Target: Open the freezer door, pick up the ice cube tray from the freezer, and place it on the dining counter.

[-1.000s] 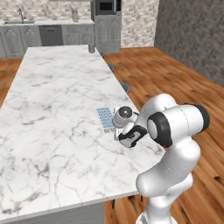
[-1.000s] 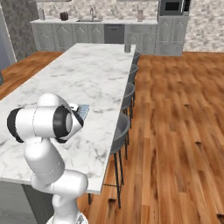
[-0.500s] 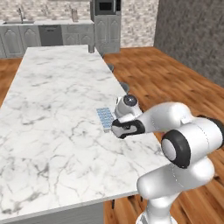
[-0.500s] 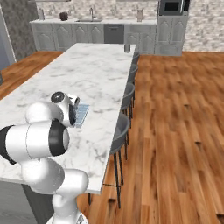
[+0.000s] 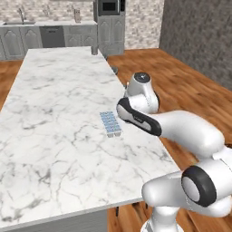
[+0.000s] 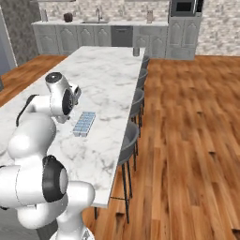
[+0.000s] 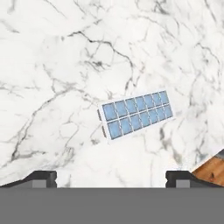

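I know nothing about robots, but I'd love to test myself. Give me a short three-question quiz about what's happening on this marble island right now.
1. True or false: the small white ice cube tray with pale blue cells is clamped in the robot's two-finger pincer.
2. Where does the tray lie? A) on the wooden floor B) on the long white marble dining counter, near the edge on the stool side C) beside the sink on the wall counter
3. Fill in: the pincer's two dark fingertips stand wide ____.

Key:
1. False; the tray lies flat on the marble, apart from the fingertips.
2. B
3. open
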### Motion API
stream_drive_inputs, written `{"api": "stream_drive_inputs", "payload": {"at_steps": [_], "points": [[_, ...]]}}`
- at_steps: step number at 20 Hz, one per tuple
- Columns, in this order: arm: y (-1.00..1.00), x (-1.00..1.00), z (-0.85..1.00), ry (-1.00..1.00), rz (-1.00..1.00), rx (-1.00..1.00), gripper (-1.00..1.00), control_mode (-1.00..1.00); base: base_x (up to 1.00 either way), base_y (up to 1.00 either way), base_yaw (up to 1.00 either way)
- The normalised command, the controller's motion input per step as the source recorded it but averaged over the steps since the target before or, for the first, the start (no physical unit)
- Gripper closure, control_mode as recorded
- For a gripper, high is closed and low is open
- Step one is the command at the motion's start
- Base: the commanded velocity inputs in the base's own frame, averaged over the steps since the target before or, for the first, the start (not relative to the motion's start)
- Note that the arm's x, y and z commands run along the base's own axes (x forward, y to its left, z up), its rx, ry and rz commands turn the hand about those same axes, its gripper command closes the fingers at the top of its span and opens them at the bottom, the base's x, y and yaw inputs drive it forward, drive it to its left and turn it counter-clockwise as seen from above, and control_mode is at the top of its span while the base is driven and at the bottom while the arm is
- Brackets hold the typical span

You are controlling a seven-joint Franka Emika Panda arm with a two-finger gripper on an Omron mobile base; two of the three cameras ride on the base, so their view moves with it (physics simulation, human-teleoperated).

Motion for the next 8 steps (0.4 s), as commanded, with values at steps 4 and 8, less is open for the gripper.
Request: {"api": "stream_drive_inputs", "payload": {"at_steps": [4, 8], "points": [[0.00, -1.00, 0.70, 0.04, -0.13, 0.00, -1.00, -1.00, 0.00, 0.00, 0.00], [0.00, -1.00, 0.52, 0.00, -0.16, 0.00, -1.00, -1.00, 0.00, 0.00, 0.00]]}}
